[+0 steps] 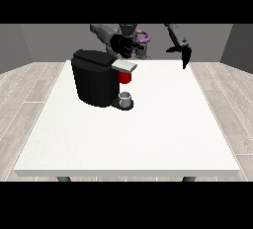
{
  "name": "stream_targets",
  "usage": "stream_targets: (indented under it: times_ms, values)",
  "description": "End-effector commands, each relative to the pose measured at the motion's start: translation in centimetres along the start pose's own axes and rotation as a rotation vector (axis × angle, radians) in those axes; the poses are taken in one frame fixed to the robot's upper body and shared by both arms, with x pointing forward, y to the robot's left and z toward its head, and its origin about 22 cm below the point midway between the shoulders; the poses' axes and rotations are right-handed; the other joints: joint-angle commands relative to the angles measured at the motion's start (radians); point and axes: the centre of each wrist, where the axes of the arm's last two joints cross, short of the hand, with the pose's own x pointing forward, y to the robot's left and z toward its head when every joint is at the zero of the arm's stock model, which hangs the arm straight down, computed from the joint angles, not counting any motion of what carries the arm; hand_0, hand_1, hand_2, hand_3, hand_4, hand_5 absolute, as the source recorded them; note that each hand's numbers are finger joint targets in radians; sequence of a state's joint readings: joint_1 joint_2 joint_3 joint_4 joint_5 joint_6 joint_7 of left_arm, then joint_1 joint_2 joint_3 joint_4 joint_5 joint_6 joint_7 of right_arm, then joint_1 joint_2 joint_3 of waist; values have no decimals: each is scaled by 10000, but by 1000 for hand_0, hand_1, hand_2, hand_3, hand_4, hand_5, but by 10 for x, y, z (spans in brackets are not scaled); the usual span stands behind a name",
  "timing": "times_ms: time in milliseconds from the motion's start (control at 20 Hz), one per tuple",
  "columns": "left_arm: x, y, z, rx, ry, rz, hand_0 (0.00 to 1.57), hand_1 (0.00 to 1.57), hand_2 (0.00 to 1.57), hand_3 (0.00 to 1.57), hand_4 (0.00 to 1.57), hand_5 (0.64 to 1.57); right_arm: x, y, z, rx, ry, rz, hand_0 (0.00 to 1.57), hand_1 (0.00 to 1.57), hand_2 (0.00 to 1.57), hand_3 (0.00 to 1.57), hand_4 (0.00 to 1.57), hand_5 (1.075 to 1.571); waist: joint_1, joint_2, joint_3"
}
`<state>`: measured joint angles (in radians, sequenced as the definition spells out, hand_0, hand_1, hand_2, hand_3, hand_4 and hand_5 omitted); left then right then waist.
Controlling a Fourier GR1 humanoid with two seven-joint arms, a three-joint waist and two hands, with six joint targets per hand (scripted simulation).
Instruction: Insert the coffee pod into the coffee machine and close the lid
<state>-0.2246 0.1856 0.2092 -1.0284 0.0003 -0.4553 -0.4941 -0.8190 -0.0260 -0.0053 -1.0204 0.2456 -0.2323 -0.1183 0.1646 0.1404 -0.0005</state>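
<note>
From the front, the white table (pixel 148 139) is lying mostly bare toward its near edge. The boxy black coffee machine (pixel 94 80) is standing near the far left corner, a red thing at the machine (pixel 125 77) showing under its grey lid (pixel 124 65). A small grey cup is sitting on its base. The hand at the view's left (pixel 123 45) is hovering above the lid, fingers curling around nothing visible. The hand at the view's right (pixel 184 55) is hanging released, fingers pointing straight down over the far edge.

The white table (pixel 148 139) stands on a wood-plank floor (pixel 29 82). A black coffee machine (pixel 94 80) rests on the table's far left portion.
</note>
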Motion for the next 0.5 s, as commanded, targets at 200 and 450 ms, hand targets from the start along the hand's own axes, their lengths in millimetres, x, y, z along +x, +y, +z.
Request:
stream_targets:
  times_ms: [200, 450]
  values:
    - [2, -11, -15, -413, -576, 112, 0, 0, 0, 0, 293, 1571, 22, 14, -21, 399, -1140, 1295, 0, 0, 0, 0, 455, 1571, 571, 441, 3]
    - [-4, -32, -20, -712, -566, 92, 0, 0, 0, 0, 366, 1571, 36, 24, -26, 473, -1062, 49, 0, 0, 0, 0, 393, 1571, 475, 80, 5]
